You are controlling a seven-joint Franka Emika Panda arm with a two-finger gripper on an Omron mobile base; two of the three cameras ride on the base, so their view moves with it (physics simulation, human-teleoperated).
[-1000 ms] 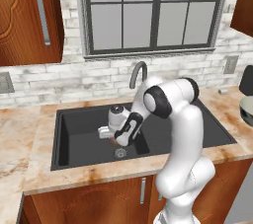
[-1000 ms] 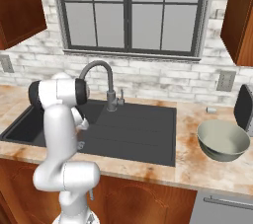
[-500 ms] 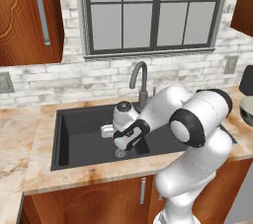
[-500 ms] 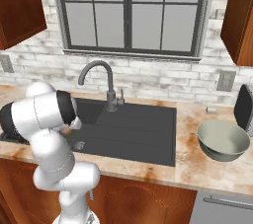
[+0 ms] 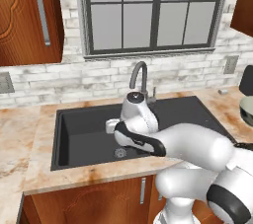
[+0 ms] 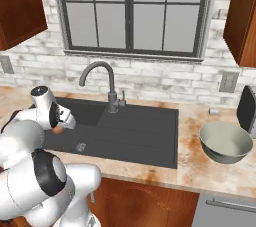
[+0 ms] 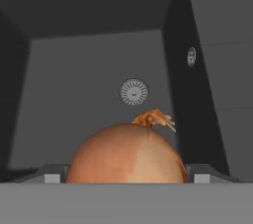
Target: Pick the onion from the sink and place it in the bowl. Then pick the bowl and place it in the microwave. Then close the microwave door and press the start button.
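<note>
- Onion (image 7: 126,154) sat low in the hand view, its lower half cut off, over the sink (image 5: 89,134).
- Gripper (image 6: 59,127) jaws spread wide; actual grip unclear.
- Arm had swung lower since earlier.

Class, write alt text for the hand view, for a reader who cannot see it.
A brown-orange onion with a frayed tip fills the lower middle of the picture, close to the camera, between the two finger tips of the open hand. Beyond it lies the dark basin of the sink, with its round metal drain on the floor.
</note>
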